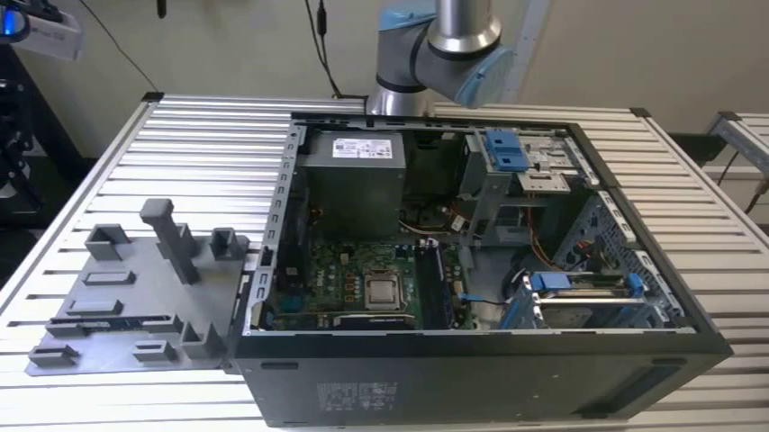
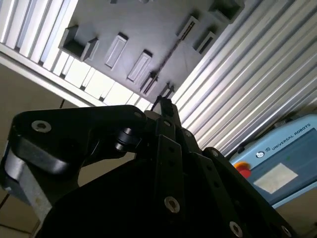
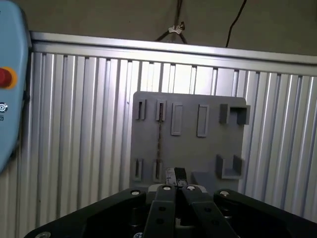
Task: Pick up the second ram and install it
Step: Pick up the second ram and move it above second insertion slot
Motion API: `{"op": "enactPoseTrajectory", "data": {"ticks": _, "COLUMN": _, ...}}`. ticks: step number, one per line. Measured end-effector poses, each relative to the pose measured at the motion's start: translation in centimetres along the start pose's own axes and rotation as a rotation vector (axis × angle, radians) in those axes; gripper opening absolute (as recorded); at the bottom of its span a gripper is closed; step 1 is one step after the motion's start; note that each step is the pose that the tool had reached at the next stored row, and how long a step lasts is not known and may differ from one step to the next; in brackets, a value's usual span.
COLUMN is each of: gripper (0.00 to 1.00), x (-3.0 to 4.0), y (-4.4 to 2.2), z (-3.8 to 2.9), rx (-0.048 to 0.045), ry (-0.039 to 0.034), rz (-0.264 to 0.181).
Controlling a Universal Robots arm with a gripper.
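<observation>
Gripper [image 3: 175,174]: your jaws sit closed together with nothing between them, high above the tray.
Ram [image 3: 159,141]: it stands on its long edge in the tray's holders. In the first wrist view it runs away from just beside your fingertips.
Handling: expect it to be light, stiff, thin and fragile. Pinch the flat faces mid-length near the top edge, clear of the contacts.
Tray [image 3: 188,148]: it lies flat on the slatted table [image 1: 193,153], just beside the case.
Case [image 1: 481,360]: open, with the board exposed.

Silver-tubed arm [image 1: 463,22] with pale blue joint caps, black pincer [image 3: 175,174] of jointed bars, silver screws
</observation>
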State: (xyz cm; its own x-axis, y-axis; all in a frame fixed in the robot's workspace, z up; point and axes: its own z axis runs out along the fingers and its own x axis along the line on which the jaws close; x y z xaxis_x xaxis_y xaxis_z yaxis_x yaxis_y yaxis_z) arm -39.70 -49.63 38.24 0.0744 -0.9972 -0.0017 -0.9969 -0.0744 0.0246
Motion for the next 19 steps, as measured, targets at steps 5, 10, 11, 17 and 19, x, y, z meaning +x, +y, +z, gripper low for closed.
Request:
{"op": "enactPoseTrajectory", "data": {"ticks": 5, "gripper": 0.11, "x": 0.0, "y": 0.0, "z": 0.0, "rx": 0.0, "ry": 0.0005, "rz": -0.023}}
{"op": "enactPoseTrajectory", "data": {"ticks": 10, "gripper": 0.11, "x": 0.0, "y": 0.0, "z": 0.0, "rx": -0.0001, "ry": 0.0006, "rz": -0.024}}
{"op": "enactPoseTrajectory", "data": {"ticks": 11, "gripper": 0.11, "x": 0.0, "y": 0.0, "z": 0.0, "rx": 0.0, "ry": 0.0006, "rz": -0.024}}
{"op": "enactPoseTrajectory", "data": {"ticks": 17, "gripper": 0.11, "x": 0.0, "y": 0.0, "z": 0.0, "rx": 0.0, "ry": 0.0006, "rz": -0.024}}
{"op": "enactPoseTrajectory", "data": {"ticks": 19, "gripper": 0.18, "x": 0.0, "y": 0.0, "z": 0.0, "rx": 0.0001, "ry": 0.0006, "rz": -0.024}}
